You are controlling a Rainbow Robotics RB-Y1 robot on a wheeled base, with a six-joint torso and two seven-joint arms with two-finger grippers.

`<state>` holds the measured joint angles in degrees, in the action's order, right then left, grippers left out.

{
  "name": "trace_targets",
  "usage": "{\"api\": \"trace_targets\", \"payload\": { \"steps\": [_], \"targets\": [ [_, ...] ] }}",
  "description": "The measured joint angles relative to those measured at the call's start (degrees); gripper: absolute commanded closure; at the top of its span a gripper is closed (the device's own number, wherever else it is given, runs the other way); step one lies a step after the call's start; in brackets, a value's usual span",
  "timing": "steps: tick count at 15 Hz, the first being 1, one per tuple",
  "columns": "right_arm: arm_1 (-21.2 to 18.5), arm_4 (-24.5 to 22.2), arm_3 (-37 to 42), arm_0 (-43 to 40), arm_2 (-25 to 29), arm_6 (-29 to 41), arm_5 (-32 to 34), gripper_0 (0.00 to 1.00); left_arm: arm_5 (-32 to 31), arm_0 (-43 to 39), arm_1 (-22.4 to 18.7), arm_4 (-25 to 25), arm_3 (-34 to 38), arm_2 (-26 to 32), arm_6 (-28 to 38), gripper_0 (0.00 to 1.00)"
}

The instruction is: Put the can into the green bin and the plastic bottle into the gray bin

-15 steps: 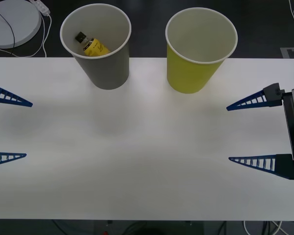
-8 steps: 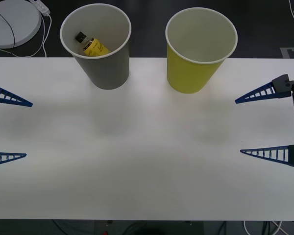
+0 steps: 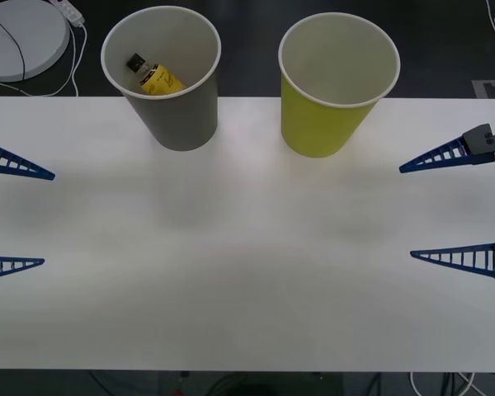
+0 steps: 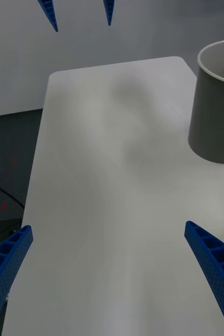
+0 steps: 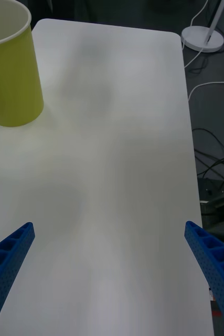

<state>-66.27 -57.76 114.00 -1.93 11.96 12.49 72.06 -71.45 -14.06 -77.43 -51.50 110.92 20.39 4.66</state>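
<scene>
Jaws spread wide and holding nothing on both units: left gripper (image 3: 16,219) at the white table's (image 3: 247,280) left edge, right gripper (image 3: 433,210) at its right edge, arms largely cut off. Small clear plastic bottle (image 3: 153,76), yellow label, black cap, lies tilted inside the large gray paper-cup bin (image 3: 167,78), lower part hidden by the rim. Large yellow-green paper-cup bin (image 3: 337,82) stands just beside it; its visible interior is white, and no can is discernible.
</scene>
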Motion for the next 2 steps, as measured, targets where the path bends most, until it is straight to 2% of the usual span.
{"api": "trace_targets", "payload": {
  "steps": [2],
  "targets": [
    [0.00,0.18,0.00,0.00,0.00,0.12,0.24,0.00,0.00,0.00,0.00,0.00,0.00,0.00,0.00,0.00]
  ]
}}
